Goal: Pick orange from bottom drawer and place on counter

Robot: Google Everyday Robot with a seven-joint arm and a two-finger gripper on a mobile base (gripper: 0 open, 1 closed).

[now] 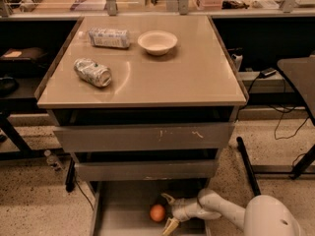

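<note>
One orange (157, 213) lies in the open bottom drawer (123, 216); the gripper (167, 213), jaws spread wide, sits just right of it.

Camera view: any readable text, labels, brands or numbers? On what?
None can be read.
Label on the clear plastic bottle lying on the glossy tan counter: print blurred.
Crushed silver can: markings blurred.
Two-finger gripper, open in the grey metal bottom drawer beside the small round orange: no markings visible.

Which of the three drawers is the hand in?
The bottom drawer, the lowest and narrowest one, with its floor showing. The open hand sits inside it, just right of the orange.
</note>
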